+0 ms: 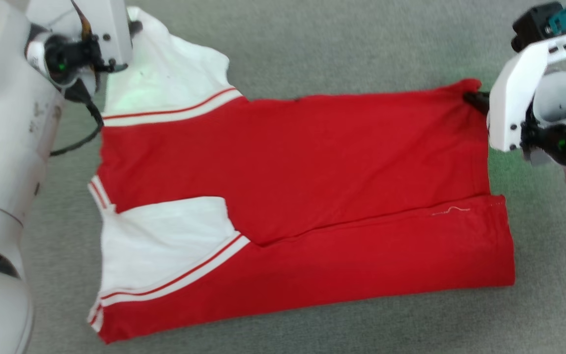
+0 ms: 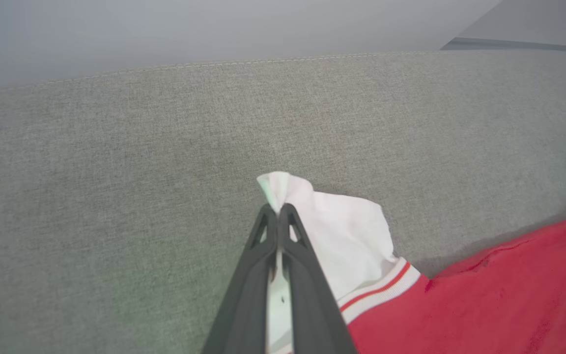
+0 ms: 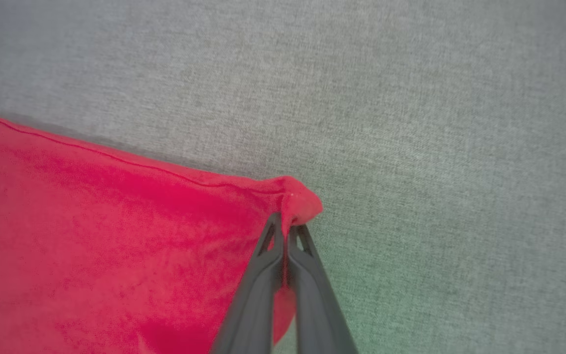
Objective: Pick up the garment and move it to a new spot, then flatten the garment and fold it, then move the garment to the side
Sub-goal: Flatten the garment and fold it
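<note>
On the grey fabric surface [image 1: 312,44], the garment [image 1: 288,162] is lying half-folded, near edge lapping its middle; head view is giving the layout. Left wrist view: left gripper [image 2: 278,210] is pinching the white sleeve tip at garment's 11 o'clock, pale wall [image 2: 214,29] showing past the surface's stitched edge [image 2: 263,61]. Right wrist view: right gripper [image 3: 285,225] is clamping the red hem corner at 2 o'clock.
</note>
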{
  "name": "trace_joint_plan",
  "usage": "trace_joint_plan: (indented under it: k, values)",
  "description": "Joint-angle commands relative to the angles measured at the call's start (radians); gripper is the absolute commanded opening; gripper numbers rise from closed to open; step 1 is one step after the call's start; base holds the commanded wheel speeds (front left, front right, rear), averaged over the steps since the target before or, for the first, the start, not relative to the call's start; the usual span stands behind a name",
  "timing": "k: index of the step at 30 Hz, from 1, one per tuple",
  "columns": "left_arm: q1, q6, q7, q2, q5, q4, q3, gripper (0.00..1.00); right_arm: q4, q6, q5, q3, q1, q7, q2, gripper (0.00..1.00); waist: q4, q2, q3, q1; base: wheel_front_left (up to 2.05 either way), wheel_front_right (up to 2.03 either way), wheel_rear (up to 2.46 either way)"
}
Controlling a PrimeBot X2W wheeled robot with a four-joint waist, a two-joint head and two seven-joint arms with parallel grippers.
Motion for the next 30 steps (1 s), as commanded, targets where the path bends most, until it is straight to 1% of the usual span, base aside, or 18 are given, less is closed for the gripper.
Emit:
trace_joint_plan:
  k: [1, 4, 9, 15, 17, 21, 23, 28, 29, 30]
  values:
    - [0.025, -0.004, 0.003, 0.002, -0.008, -0.007, -0.004, 0.00, -0.008, 0.000, 0.016, 0.013, 0.032, -0.020, -0.015, 0.00, 0.053, -0.0001, -0.074, 0.0000, 0.00, 0.00, 0.00]
    - [0.051, -0.008, 0.003, 0.004, -0.017, -0.032, -0.010, 0.00, -0.032, 0.000, 0.031, 0.034, 0.066, -0.055, -0.047, 0.00, 0.076, -0.0001, -0.118, 0.0000, 0.00, 0.00, 0.00]
    - [0.115, -0.009, 0.013, 0.025, -0.022, -0.095, -0.033, 0.00, -0.090, 0.000, 0.040, 0.066, 0.132, -0.107, -0.107, 0.00, 0.112, -0.0001, -0.184, 0.0000, 0.00, 0.00, 0.00]
    - [0.216, -0.009, 0.027, 0.065, -0.026, -0.201, -0.059, 0.00, -0.180, 0.000, 0.068, 0.068, 0.228, -0.137, -0.180, 0.00, 0.146, -0.0001, -0.256, 0.0000, 0.00, 0.00, 0.00]
    - [0.257, 0.002, 0.037, 0.077, -0.031, -0.242, -0.067, 0.00, -0.209, 0.000, 0.077, 0.063, 0.268, -0.136, -0.200, 0.00, 0.155, -0.0001, -0.278, 0.0000, 0.00, 0.00, 0.00]
    - [0.343, 0.038, 0.057, 0.107, -0.039, -0.340, -0.080, 0.00, -0.264, 0.000, 0.088, 0.036, 0.349, -0.132, -0.230, 0.00, 0.170, -0.0001, -0.317, 0.0000, 0.00, 0.00, 0.00]
    - [0.391, 0.065, 0.071, 0.123, -0.048, -0.398, -0.086, 0.00, -0.292, 0.000, 0.088, 0.015, 0.399, -0.130, -0.239, 0.00, 0.174, -0.0001, -0.332, 0.0000, 0.00, 0.00, 0.00]
    - [0.515, 0.142, 0.108, 0.174, -0.073, -0.555, -0.099, 0.00, -0.346, 0.000, 0.075, -0.056, 0.526, -0.117, -0.244, 0.00, 0.179, -0.0001, -0.359, 0.0000, 0.00, 0.00, 0.00]
    - [0.515, 0.142, 0.108, 0.174, -0.073, -0.555, -0.099, 0.00, -0.346, 0.000, 0.075, -0.056, 0.526, -0.117, -0.244, 0.00, 0.179, -0.0001, -0.359, 0.0000, 0.00, 0.00, 0.00]
    - [0.563, 0.174, 0.116, 0.192, -0.082, -0.613, -0.105, 0.00, -0.365, 0.000, 0.069, -0.088, 0.574, -0.112, -0.235, 0.00, 0.179, -0.0001, -0.366, 0.0000, 0.00, 0.00, 0.00]
